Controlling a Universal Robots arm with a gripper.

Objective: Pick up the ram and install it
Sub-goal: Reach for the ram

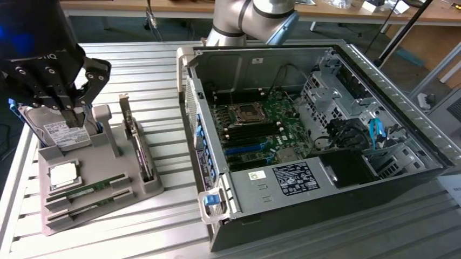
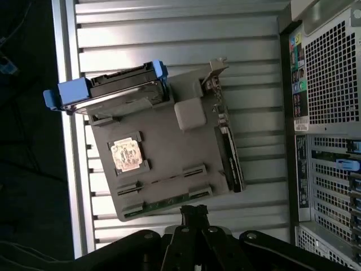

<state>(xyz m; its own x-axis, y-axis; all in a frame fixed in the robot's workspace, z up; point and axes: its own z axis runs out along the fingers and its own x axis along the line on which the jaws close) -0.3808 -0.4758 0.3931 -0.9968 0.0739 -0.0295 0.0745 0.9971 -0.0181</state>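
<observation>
Nearest the counter's (image 1: 165, 232) front edge, at the corner on the exterior view's left, stands a grey holder (image 1: 108, 162). Two green sticks stand on edge in the slots at its near end: the nearer ram (image 1: 95, 204) along the holder's outer edge, and the farther ram (image 1: 92, 189) just behind it, parallel and apart. Neither is touched. Behind them a square silver processor (image 1: 63, 175) sits in its recess.

The hand (image 1: 75, 120) hangs high over the holder's near part, its fingers pressed together with nothing between them. The tips only overlap the hard drive (image 1: 54, 129) in the exterior view; it stands on edge at the far end. The rams are roughly beneath the hand, well lower down.

A card with a metal bracket (image 1: 138, 145) stands upright along the holder's side on the exterior view's right. A bare strip of slatted counter separates it from the open computer case (image 1: 238, 65). The case takes up the counter's far right side, with its motherboard (image 1: 259, 129) facing up. The holder's other side runs close to the counter's edge on the exterior view's left.
</observation>
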